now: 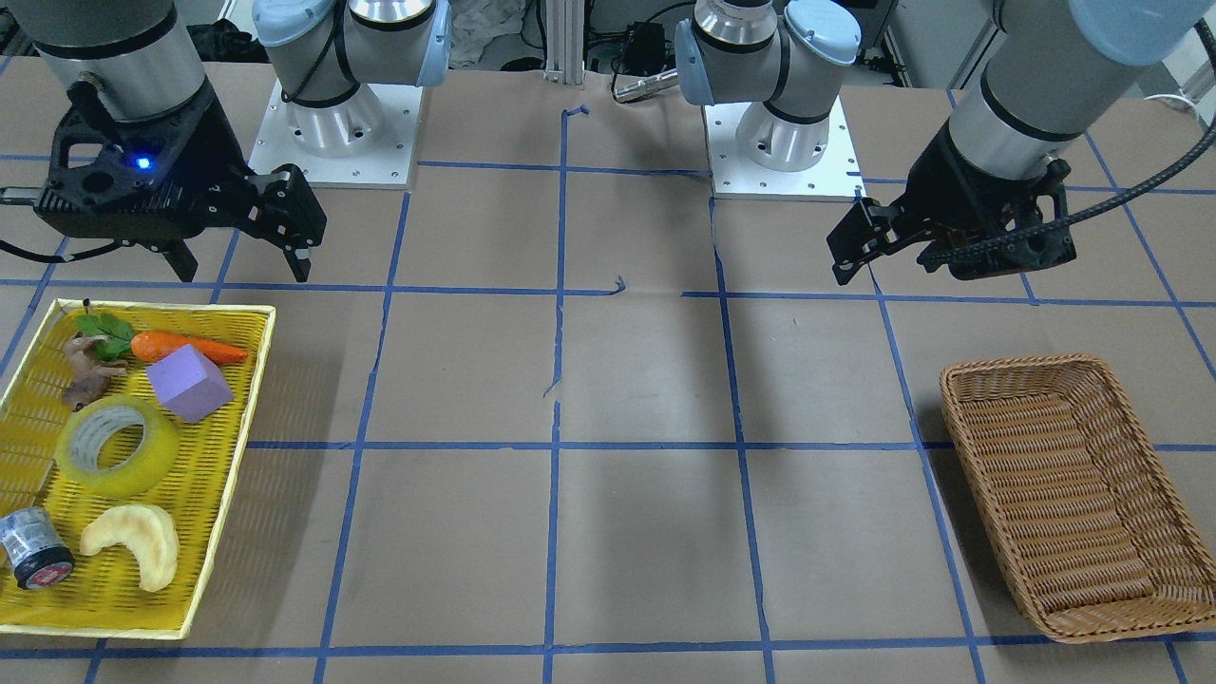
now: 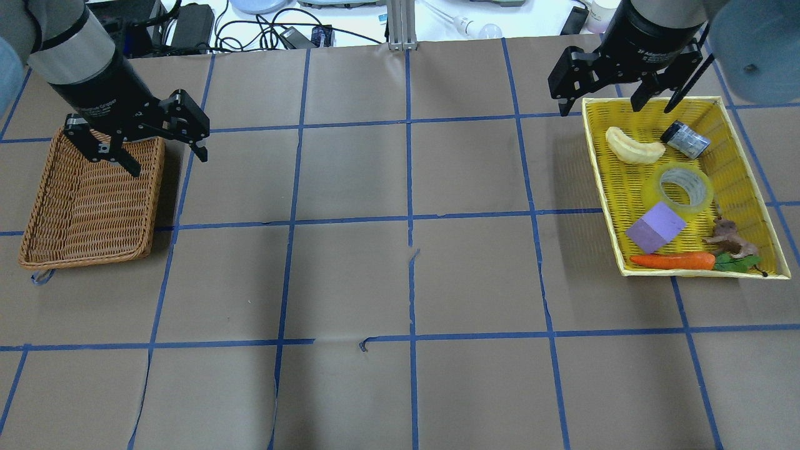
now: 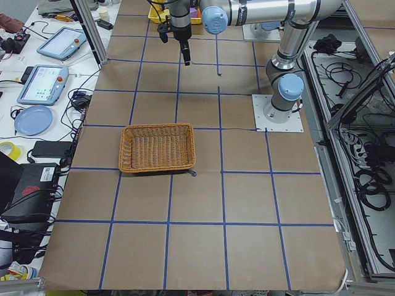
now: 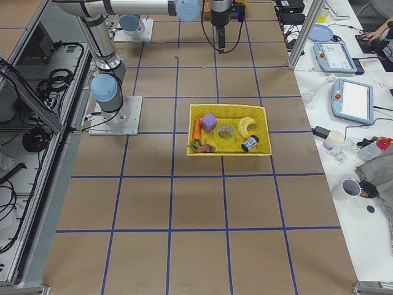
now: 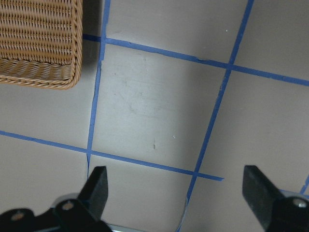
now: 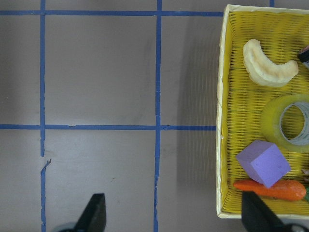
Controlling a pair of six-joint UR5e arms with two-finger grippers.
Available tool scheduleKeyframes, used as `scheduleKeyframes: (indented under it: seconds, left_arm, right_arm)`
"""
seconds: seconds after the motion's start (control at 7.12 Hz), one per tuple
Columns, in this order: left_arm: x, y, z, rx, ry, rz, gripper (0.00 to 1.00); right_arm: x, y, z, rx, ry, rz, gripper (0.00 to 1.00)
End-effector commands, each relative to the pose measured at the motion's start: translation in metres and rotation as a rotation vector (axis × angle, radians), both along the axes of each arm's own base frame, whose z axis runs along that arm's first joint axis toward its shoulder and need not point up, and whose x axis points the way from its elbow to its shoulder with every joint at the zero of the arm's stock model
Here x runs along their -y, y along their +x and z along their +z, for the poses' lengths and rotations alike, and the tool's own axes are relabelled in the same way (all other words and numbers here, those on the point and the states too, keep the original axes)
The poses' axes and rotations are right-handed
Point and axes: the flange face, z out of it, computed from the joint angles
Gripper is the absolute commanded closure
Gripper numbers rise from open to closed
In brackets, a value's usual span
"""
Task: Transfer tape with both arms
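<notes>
Tray [image 1: 214, 532] holds tape [image 1: 142, 475], flat, hole up. Likely light, stiff, slick; pinch wall through hole. Right gripper [image 6: 176, 212], left gripper [image 5: 177, 186]: jaws apart, empty.

I look steeply down on the blue-gridded brown paper table [image 2: 350, 275] from behind and from opposite; both views share the yellow woven tray [image 2: 740, 172]

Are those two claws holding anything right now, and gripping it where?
Nothing is held. The left tool and right tool both hang open and empty; the tape lies untouched in the yellow tray.
</notes>
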Motion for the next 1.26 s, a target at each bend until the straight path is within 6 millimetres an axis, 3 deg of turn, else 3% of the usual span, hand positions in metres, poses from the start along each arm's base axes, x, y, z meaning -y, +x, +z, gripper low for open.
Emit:
scheduleKeyframes:
  seconds: [0.0,0.14,0.56,1.12]
  left_arm:
    - [-0.013,-0.027,0.025,0.033,-0.026,-0.072,0.00]
    - [-0.020,-0.032,0.025,0.131,-0.019,-0.108,0.00]
    - [-0.029,-0.052,0.027,0.117,-0.026,-0.138,0.00]
    - [-0.030,-0.056,0.010,0.111,0.000,-0.134,0.00]
  right_arm:
    - [0.002,-0.001,-0.002,0.000,0.005,0.003,0.00]
    - [0.001,-0.001,-0.003,-0.001,0.007,0.003,0.00]
    - [0.001,0.000,-0.001,0.004,0.003,0.007,0.00]
    - [0.000,0.001,-0.002,-0.002,0.008,0.011,0.00]
